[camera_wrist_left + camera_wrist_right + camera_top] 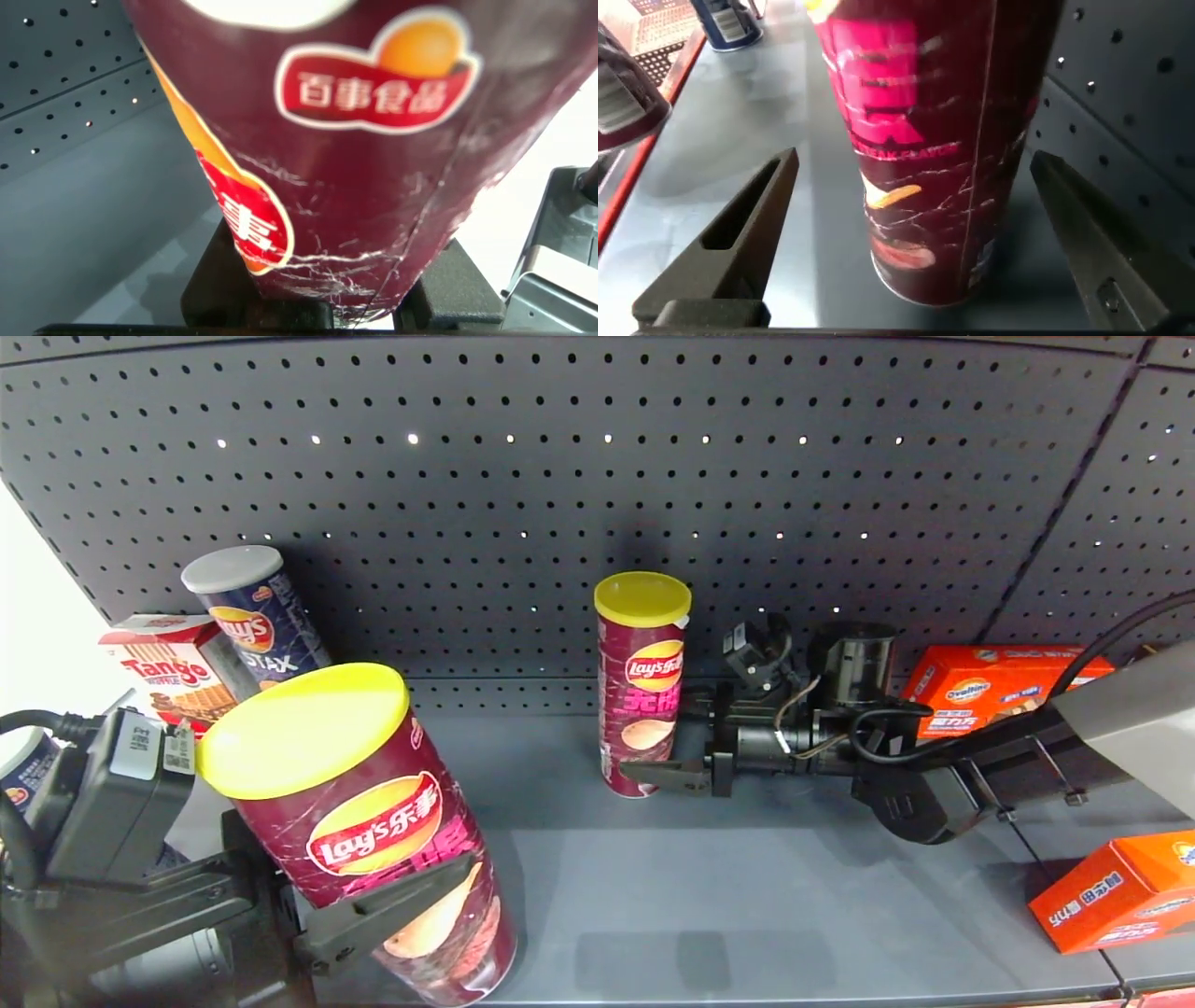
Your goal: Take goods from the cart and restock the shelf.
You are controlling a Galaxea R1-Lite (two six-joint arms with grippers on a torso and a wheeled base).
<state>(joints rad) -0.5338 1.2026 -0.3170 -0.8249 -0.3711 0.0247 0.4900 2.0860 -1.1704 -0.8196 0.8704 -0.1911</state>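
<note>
Your left hand (373, 905) pinches the nearest purple chip can (364, 803) (yellow lid, leaning) at the shelf's (747, 896) front. Your right hand (915, 233) is spread around a second can (642, 691), which stands upright by the pegboard (560, 476), with a gap on either side.

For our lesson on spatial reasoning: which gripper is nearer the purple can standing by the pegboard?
Right. The right gripper is open, one finger on each side of the standing can; the left gripper is at the shelf's front, shut on a second purple can.
</note>
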